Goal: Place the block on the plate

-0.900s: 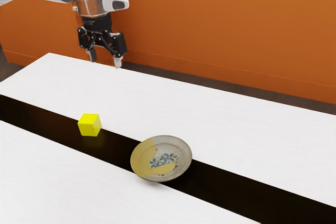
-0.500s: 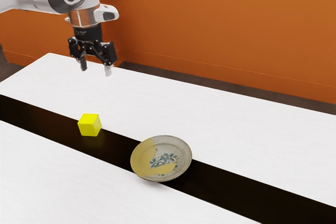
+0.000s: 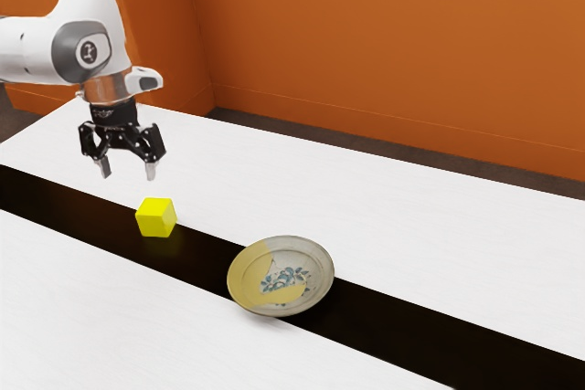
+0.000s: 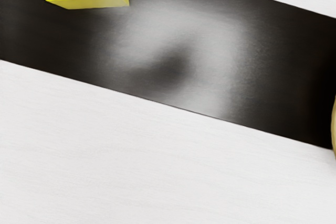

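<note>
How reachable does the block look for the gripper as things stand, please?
Yes, most likely: the gripper hangs open above the table, near the block, and nothing stands between them. The plate sits apart from the block.

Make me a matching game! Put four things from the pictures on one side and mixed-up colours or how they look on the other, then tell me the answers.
1. block
2. plate
3. end effector
4. wall

A. orange
B. open, up in the air
C. bright yellow all over
D. round, with a blue pattern

Pairs: 1-C, 2-D, 3-B, 4-A
</note>
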You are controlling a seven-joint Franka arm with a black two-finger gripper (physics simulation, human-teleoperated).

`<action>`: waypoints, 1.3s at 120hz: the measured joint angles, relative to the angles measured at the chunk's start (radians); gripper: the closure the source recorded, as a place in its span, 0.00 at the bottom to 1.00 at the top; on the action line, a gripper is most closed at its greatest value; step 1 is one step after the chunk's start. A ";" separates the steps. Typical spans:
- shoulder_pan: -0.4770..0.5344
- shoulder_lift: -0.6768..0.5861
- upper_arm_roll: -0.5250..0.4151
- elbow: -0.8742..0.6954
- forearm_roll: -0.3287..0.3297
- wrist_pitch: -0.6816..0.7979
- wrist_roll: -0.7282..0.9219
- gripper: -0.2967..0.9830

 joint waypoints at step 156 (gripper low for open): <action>0.148 0.525 0.045 0.269 -0.175 0.159 0.068 0.23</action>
